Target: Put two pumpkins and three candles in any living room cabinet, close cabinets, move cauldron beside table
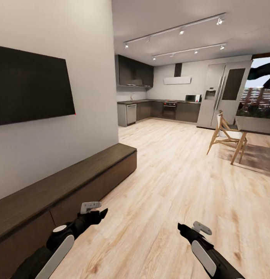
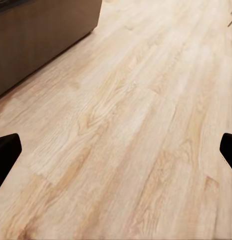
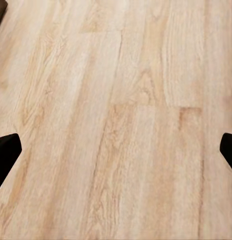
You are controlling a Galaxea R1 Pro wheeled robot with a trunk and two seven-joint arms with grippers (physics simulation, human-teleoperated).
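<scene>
The cabinet (image 1: 73,178), a long low dark-brown unit, runs along the left wall under the TV, and its fronts look closed. Its side also appears in the left wrist view (image 2: 41,35). My left gripper (image 1: 101,214) hovers over the plank floor just in front of it, not touching. It is open, with dark fingertips (image 2: 6,152) far apart and nothing between them. My right gripper (image 1: 181,228) hangs over bare floor further right, also open and empty, its fingertips (image 3: 6,152) spread wide. The pumpkins, candles, cauldron and table are out of view.
A black wall TV (image 1: 32,87) hangs above the unit. Light wood floor (image 1: 170,174) stretches ahead to a dark kitchen (image 1: 158,110) with a fridge (image 1: 222,95). A wooden chair (image 1: 224,133) and grey dining top (image 1: 257,126) stand at the right.
</scene>
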